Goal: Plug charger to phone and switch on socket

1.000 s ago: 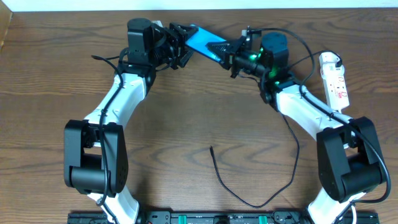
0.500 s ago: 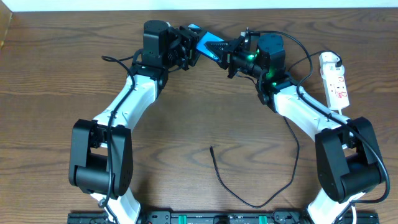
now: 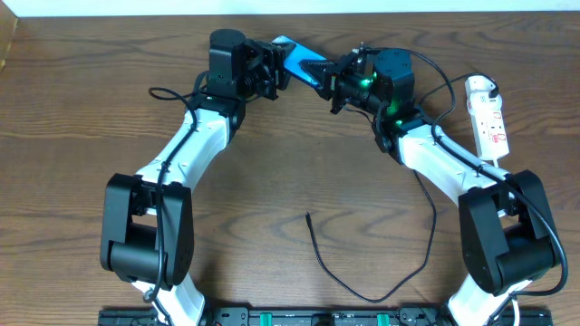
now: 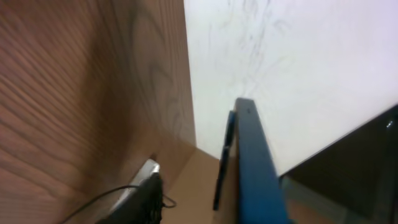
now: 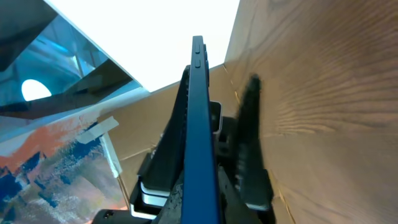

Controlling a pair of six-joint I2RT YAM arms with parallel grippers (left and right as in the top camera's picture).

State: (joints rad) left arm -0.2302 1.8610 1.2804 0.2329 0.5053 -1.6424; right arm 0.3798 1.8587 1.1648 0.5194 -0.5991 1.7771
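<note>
Phone (image 3: 297,62) held clear of the table (image 3: 91,136) near its far edge, between the two arms. The right gripper (image 3: 332,81) is clamped on one end, with its dark fingers (image 5: 249,155) lying against both faces of the blue-edged slab (image 5: 199,137). The left gripper (image 3: 275,68) is at the other end, and the phone's edge (image 4: 252,168) runs up the middle of its wrist view. Whether it actually pinches cannot be told (its own fingers barely show there). The charger (image 3: 362,294) lies loose on the wood, well apart from both grippers, with its plug tip (image 3: 308,215) near the table's middle. The socket (image 3: 488,116) lies at the right edge, beside the right arm.

Likely failure points, as judged:
- **Release:** neither gripper is free for the cable, so one must let go. A single grip near one end could let the phone pivot or fall on its edge.
- **Opposed pulls:** two arms on one rigid body may twist it out of a grasp.
- **Cable drag:** the charger runs close beside the right forearm, so a sweep of that arm could drag the tip away or tug the socket.
- **Insertion:** the tip is small and the cable limp, so alignment will be unforgiving.

The surface is a dark brown, matt, wood-grain tabletop. In the room, a white wall (image 3: 136,7) stands behind the far edge. Brown cardboard (image 5: 155,112) and a picture in orange and blue (image 5: 56,168) show in the right wrist view.
</note>
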